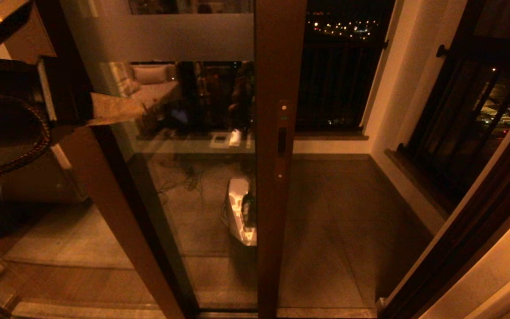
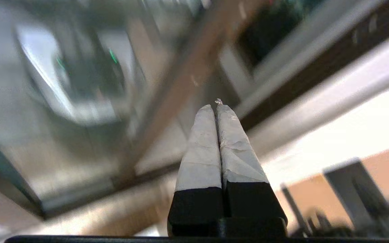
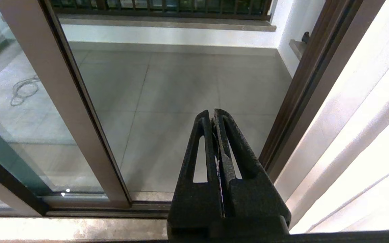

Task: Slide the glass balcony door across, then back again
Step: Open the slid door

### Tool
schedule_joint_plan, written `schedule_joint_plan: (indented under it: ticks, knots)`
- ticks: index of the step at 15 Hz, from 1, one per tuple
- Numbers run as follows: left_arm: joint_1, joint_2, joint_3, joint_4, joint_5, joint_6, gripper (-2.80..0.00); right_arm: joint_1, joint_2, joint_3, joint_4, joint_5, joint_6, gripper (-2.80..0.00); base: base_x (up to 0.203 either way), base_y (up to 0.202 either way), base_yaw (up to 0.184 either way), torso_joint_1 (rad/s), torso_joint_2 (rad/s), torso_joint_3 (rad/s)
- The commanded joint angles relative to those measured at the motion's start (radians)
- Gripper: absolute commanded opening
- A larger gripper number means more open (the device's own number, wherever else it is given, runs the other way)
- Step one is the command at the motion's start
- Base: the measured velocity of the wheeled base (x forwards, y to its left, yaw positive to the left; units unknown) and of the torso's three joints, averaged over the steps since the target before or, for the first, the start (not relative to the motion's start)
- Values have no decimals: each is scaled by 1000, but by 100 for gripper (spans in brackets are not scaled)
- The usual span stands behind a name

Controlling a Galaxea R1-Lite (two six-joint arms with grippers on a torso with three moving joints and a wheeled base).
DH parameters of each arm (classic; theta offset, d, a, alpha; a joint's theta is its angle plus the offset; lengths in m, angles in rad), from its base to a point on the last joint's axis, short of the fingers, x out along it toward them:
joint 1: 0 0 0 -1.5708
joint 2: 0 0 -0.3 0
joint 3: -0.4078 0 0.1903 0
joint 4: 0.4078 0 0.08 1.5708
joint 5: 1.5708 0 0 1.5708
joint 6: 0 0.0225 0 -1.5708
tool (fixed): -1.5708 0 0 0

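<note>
The glass balcony door (image 1: 184, 186) fills the middle of the head view, with a frosted band (image 1: 162, 37) across its top. Its dark brown upright (image 1: 277, 230) carries a recessed handle (image 1: 282, 141). The doorway stands open to the right of that upright. My left gripper (image 1: 140, 110) is shut on nothing, its tape-wrapped fingers (image 2: 211, 145) in front of the glass, left of the upright and apart from it. My right gripper (image 3: 213, 113) is shut and empty, low before the open gap, with the door's upright (image 3: 62, 101) beside it.
The tiled balcony floor (image 1: 339, 212) lies beyond the gap, ending at a black-barred railing (image 1: 339, 88). The dark doorway jamb (image 1: 472, 221) and a pale wall (image 3: 366, 135) bound the right side. Another brown frame post (image 1: 117, 212) slants at the left. The floor track (image 3: 147, 206) runs below.
</note>
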Motion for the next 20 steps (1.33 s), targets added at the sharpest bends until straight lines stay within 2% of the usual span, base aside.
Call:
schedule_joint_plan:
  ticks: [1, 2, 3, 4, 5, 7, 9, 10, 12, 13, 15, 16, 18, 20]
  knots:
    - [-92, 68, -65, 110, 21, 18, -280, 1, 2, 0, 0, 1, 0, -280, 0, 0, 0, 0, 0, 0]
    - [-164, 81, -102, 171, 101, 80, -280, -1, 2, 0, 0, 1, 0, -280, 0, 0, 0, 0, 0, 0]
    - [-230, 92, -122, 197, 223, 114, -280, 0, 2, 0, 0, 1, 0, -280, 0, 0, 0, 0, 0, 0]
    - [-298, 101, -138, 210, 323, 107, -280, 0, 2, 0, 0, 1, 0, -280, 0, 0, 0, 0, 0, 0]
    - [-338, 112, -147, 204, 367, 52, -280, -1, 2, 0, 0, 1, 0, -280, 0, 0, 0, 0, 0, 0]
    - [-353, 180, -152, 164, 385, 0, -280, 1, 2, 0, 0, 1, 0, -280, 0, 0, 0, 0, 0, 0]
    - [-384, 269, -174, 55, 391, -41, -280, 0, 2, 0, 0, 1, 0, -280, 0, 0, 0, 0, 0, 0]
    - [-415, 309, -187, -7, 395, -33, -280, 1, 2, 0, 0, 1, 0, -280, 0, 0, 0, 0, 0, 0]
    - [-477, 359, -255, -48, 401, 128, -280, 1, 2, 0, 0, 1, 0, -280, 0, 0, 0, 0, 0, 0]
    - [-507, 383, -311, -53, 403, 156, -280, 1, 2, 0, 0, 1, 0, -280, 0, 0, 0, 0, 0, 0]
    - [-557, 431, -385, -57, 432, 171, -280, 0, 2, 0, 0, 1, 0, -280, 0, 0, 0, 0, 0, 0]
    - [-564, 427, -381, -58, 462, 171, -280, 1, 2, 0, 0, 1, 0, -280, 0, 0, 0, 0, 0, 0]
    - [-563, 409, -315, -57, 544, 159, -280, -1, 2, 0, 0, 1, 0, -280, 0, 0, 0, 0, 0, 0]
    - [-553, 373, -200, -58, 592, 145, -280, 0, 2, 0, 0, 1, 0, -280, 0, 0, 0, 0, 0, 0]
